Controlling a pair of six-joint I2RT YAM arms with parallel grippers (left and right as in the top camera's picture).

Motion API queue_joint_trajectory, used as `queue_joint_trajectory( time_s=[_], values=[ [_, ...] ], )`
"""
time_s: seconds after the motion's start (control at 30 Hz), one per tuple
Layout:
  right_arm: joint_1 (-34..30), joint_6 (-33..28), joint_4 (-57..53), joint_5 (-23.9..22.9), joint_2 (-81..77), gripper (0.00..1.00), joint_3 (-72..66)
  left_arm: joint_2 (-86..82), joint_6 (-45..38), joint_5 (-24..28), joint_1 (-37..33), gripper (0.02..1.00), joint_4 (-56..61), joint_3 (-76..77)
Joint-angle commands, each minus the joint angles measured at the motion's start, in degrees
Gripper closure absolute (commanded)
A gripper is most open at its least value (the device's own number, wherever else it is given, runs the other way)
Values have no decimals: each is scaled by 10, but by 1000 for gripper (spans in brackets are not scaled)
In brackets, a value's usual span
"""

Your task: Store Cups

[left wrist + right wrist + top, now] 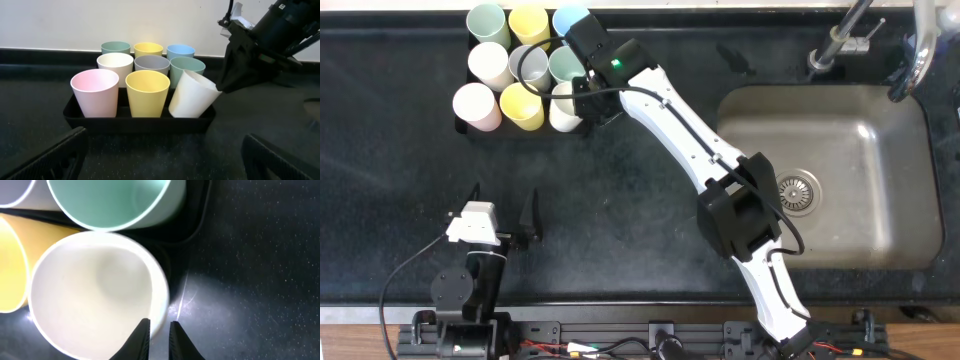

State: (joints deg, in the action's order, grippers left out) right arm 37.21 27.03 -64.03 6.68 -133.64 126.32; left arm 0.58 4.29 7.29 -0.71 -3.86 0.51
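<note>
A black tray (463, 129) at the back left of the counter holds several pastel cups in rows. In the tray's front right corner a white cup (192, 95) leans to one side, its base in the tray. My right gripper (160, 335) is opening at that white cup's (95, 295) rim, one finger inside and one outside. From above, the right gripper (582, 100) sits at the tray's right edge by the white cup (563, 108). My left gripper (503, 208) stands open and empty low over the counter, well in front of the tray (135, 122).
A pink cup (95, 92) and a yellow cup (147, 92) fill the rest of the front row, with a mint cup (110, 200) just behind the white one. A steel sink (840, 170) and faucet (840, 40) lie at the right. Dark counter spreads between tray and arms.
</note>
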Motion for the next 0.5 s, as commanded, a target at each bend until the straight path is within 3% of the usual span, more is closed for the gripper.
queue_joint_trajectory(
  time_s=[0.03, 0.5],
  values=[
    [0, 2, 2, -1, -10, 827, 17, -4, 2, 2, 4, 20, -2, -1],
    [2, -28, 12, 12, -3, 617, 18, -4, 2, 2, 4, 18, -2, -1]
  ],
)
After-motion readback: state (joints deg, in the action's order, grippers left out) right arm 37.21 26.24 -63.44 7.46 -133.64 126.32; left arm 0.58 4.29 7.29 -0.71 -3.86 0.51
